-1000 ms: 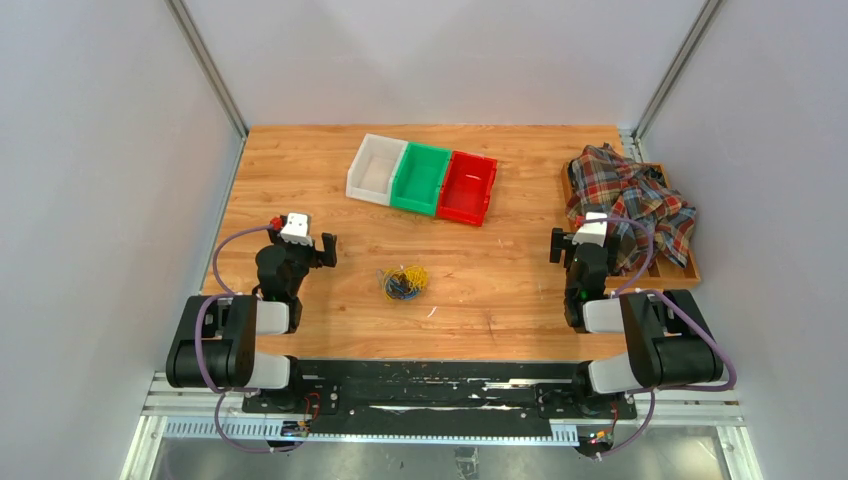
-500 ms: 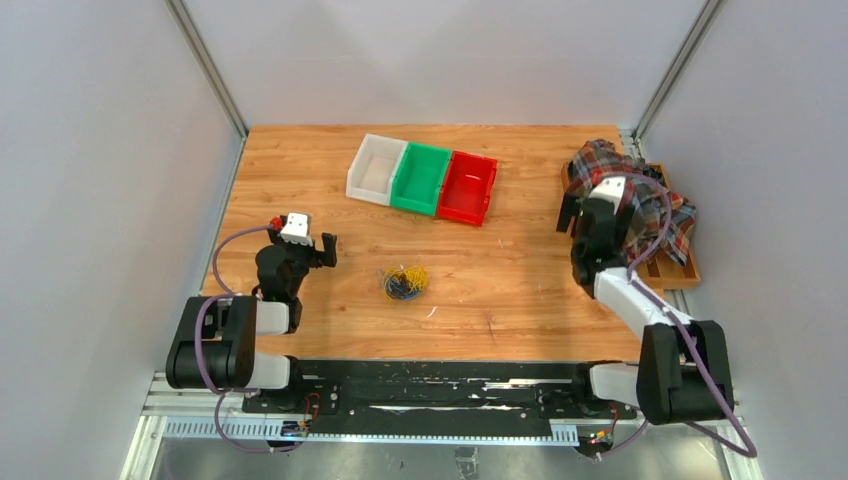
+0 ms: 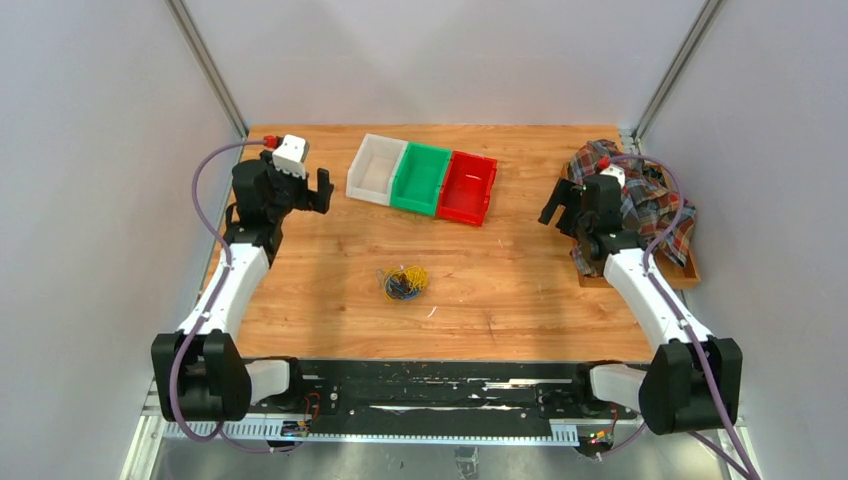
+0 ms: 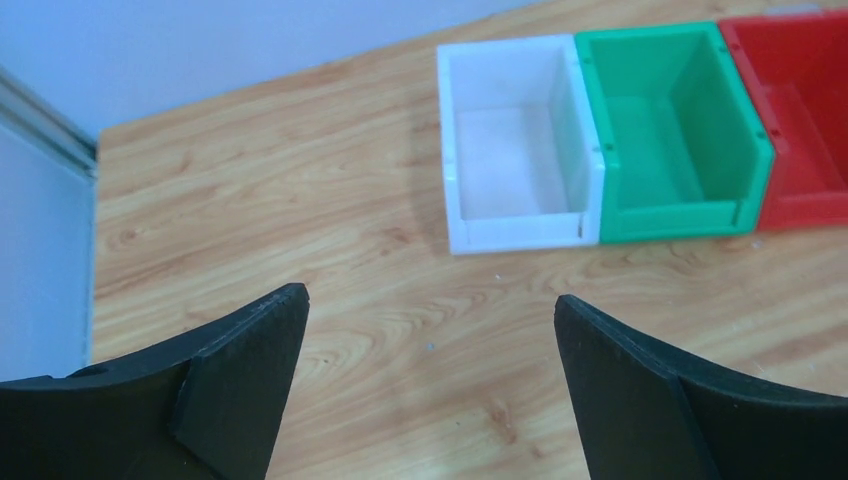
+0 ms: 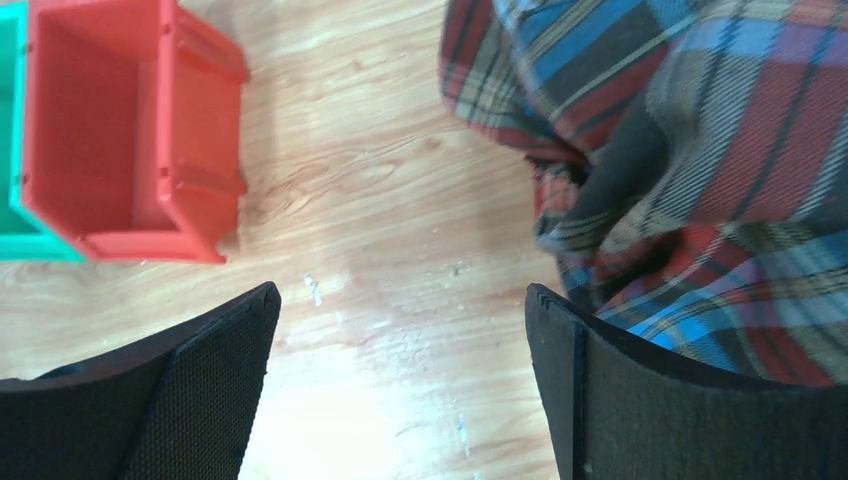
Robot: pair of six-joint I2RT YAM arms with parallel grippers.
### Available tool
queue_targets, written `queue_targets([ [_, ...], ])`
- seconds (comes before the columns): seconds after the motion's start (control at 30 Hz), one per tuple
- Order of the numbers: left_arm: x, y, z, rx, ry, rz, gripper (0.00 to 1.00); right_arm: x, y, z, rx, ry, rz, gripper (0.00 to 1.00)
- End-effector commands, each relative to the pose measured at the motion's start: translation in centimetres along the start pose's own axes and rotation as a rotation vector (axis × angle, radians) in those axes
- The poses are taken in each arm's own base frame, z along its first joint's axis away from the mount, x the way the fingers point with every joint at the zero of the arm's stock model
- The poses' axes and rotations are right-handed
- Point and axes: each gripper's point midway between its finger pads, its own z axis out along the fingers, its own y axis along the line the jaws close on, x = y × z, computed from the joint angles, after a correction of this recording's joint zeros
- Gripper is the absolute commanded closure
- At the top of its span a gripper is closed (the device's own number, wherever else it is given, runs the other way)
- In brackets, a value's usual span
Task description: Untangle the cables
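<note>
Judging by the layout, the work stands at the approach step, with no strand yet separated.

Left side: the left gripper (image 4: 430, 297) hangs above bare wooden table (image 3: 500, 270) at the far left. Its jaws are spread wide, holding and touching nothing. Just beyond it sit the white plastic bin (image 4: 515, 150), the green plastic bin (image 3: 420, 177) and the red plastic bin (image 3: 467, 187), joined in a row.

Centre: the cables (image 3: 404, 283), thin yellow, blue and dark wires, lie in one small knot on the table, nearer the arm bases and well apart from both claws.

Right side: the right gripper (image 5: 402, 292) is likewise fully open and empty. It is poised over the board between the red bin and the crumpled plaid cloth (image 3: 660, 215).

Next move, in my judgement: both arms must draw back toward the knot, descend, and each pinch a different strand. The wires are very thin, so the fingers may close on several at once.
</note>
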Motion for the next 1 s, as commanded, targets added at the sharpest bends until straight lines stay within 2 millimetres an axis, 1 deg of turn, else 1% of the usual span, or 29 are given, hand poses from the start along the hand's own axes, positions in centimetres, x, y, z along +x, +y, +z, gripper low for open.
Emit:
queue_targets([
  [0.0, 4.7, -3.3, -1.7, 0.189, 0.296, -0.075, 0.02, 1.2, 4.2, -2.4, -0.123, 0.032, -0.030, 0.09],
  [0.1, 4.7, -4.4, -2.2, 0.264, 0.357, -0.103, 0.02, 2.0, 7.2, -3.2, -0.143, 0.017, -0.147, 0.08],
  [0.17, 4.8, -5.4, -2.7, 0.330, 0.387, -0.103, 0.02, 2.7, 9.7, -3.3, -0.176, 0.011, -0.226, 0.08],
  [0.27, 5.7, -7.1, -3.8, 0.431, 0.422, -0.109, 0.00, 4.2, 13.8, -3.5, -0.252, 0.022, -0.318, 0.08],
  [0.33, 6.4, -8.2, -4.6, 0.487, 0.439, -0.129, 0.03, 5.5, 16.4, -3.6, -0.305, 0.040, -0.351, 0.09],
  [0.43, 7.6, -9.8, -5.6, 0.544, 0.479, -0.124, 0.07, 8.4, 20.5, -4.6, -0.412, 0.081, -0.415, 0.17],
  [0.5, 8.2, -11.0, -6.2, 0.576, 0.497, -0.110, 0.07, 11.1, 23.1, -5.6, -0.508, 0.131, -0.454, 0.25],
  [0.57, 8.9, -12.7, -6.8, 0.619, 0.516, -0.093, 0.07, 14.1, 25.2, -6.7, -0.601, 0.180, -0.490, 0.31],
  [0.6, 9.2, -13.5, -6.9, 0.634, 0.528, -0.081, 0.07, 15.3, 25.9, -7.2, -0.632, 0.201, -0.510, 0.33],
  [0.67, 9.9, -14.7, -7.1, 0.658, 0.557, -0.065, 0.09, 17.5, 26.4, -7.6, -0.660, 0.243, -0.532, 0.38],
  [0.73, 10.5, -15.5, -6.9, 0.668, 0.582, -0.092, 0.12, 18.6, 26.2, -8.0, -0.674, 0.264, -0.518, 0.41],
  [0.83, 11.8, -15.9, -6.3, 0.637, 0.627, -0.183, 0.21, 18.8, 25.0, -8.5, -0.673, 0.254, -0.483, 0.42],
  [0.97, 13.7, -16.1, -5.9, 0.604, 0.691, -0.248, 0.37, 17.8, 23.3, -9.0, -0.632, 0.205, -0.467, 0.41],
])
